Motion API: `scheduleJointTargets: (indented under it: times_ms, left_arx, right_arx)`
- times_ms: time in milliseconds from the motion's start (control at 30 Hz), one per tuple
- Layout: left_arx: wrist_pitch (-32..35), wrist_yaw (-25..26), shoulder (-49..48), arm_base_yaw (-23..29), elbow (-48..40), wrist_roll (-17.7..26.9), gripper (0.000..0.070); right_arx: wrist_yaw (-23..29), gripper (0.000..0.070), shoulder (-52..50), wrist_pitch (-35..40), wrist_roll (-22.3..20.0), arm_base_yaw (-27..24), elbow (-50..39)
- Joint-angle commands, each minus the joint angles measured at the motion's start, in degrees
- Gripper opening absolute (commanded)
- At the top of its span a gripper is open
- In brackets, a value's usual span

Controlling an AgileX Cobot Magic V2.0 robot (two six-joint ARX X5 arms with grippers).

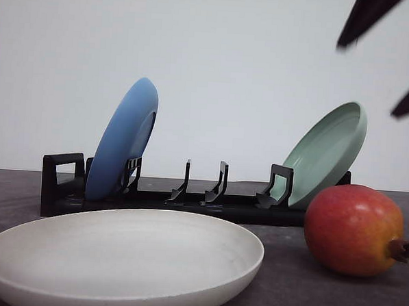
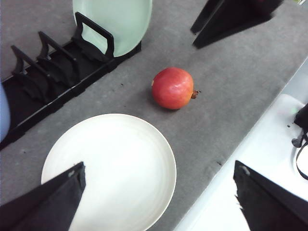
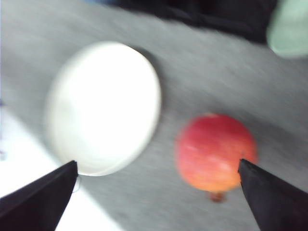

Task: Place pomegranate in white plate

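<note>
2 spread claw fingers hang above pomegranate.

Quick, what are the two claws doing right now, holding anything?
Left gripper: open, holding nothing.
Right gripper: open, holding nothing; the pomegranate lies on the table.

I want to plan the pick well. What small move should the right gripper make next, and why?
Probably lower the right gripper onto the pomegranate and centre it. The fruit lies on the table beside the white plate, not in it, and the open right gripper sits above it, off centre.
</note>
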Motion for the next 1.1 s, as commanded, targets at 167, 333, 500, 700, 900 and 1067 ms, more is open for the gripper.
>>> scheduleJointTargets:
  times_ms: [167,333,500,700,900,1067]
  left_arx:
    - [0.2,-0.1,-6.7,-1.0,-3.0,-3.5,0.0593]
    - [-0.5,-0.1,-11.3,-1.0,-5.2,-5.5,0.0593]
    - [-0.9,-0.1,-14.9,-1.0,-7.0,-6.7,0.0593]
    - [-1.0,-0.1,-16.3,-1.0,-7.0,-6.8,0.0593]
    - [-0.9,-0.1,-16.4,-1.0,-7.0,-6.9,0.0593]
    - [-0.6,-0.1,-16.4,-1.0,-7.0,-7.0,0.0593]
  right_arx:
    - [8.3,0.0700,8.4,1.1,-2.2,3.0,1.0]
    - [11.8,0.0700,14.3,2.9,-3.1,4.9,1.0]
    - [11.8,0.0700,19.9,5.5,-4.0,5.8,1.0]
    - [11.7,0.0700,25.3,5.9,-4.1,6.3,1.0]
    - [11.7,0.0595,27.2,5.3,-4.0,6.8,1.0]
    - [11.8,0.0483,27.2,4.8,-3.4,7.4,1.6]
